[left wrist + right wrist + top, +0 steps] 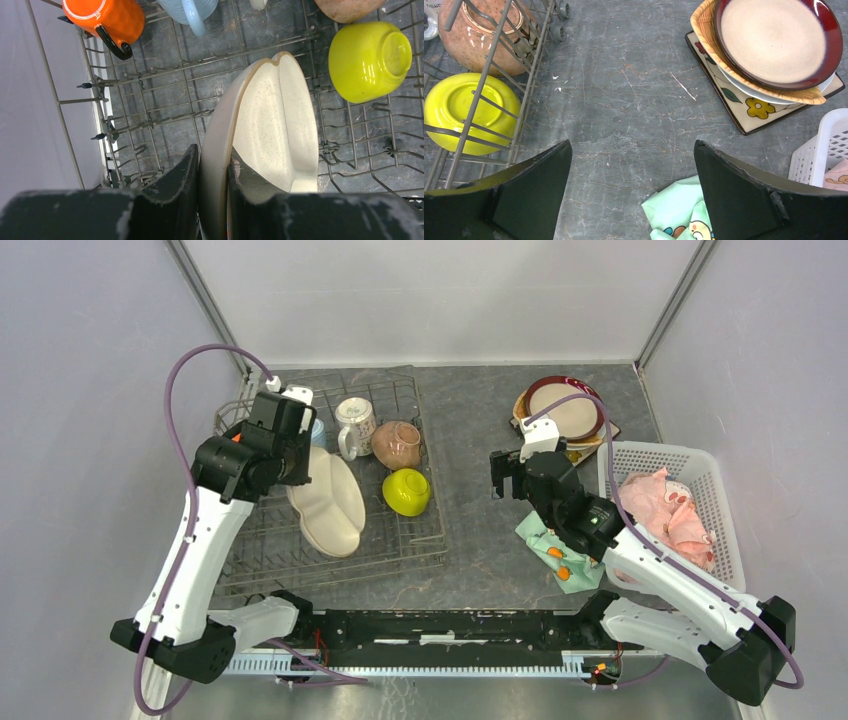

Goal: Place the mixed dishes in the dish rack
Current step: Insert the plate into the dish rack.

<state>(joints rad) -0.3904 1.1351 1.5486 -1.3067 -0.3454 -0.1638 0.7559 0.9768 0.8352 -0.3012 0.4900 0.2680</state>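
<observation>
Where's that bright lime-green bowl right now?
In the overhead view, the lime-green bowl lies in the dish rack on the left, just nearer than the tan bowl and right of the cream plate.

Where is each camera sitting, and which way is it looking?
Top external: above and behind the arms, looking down on the table; the left arm and right arm show whole.
Left wrist: on the left arm, looking down into the dish rack; the left gripper pinches the cream three-section plate.
Right wrist: on the right arm, looking down at the table between rack and red-rimmed plate; the open right gripper frames it.
Shared: both wrist views catch the lime-green bowl.
</observation>
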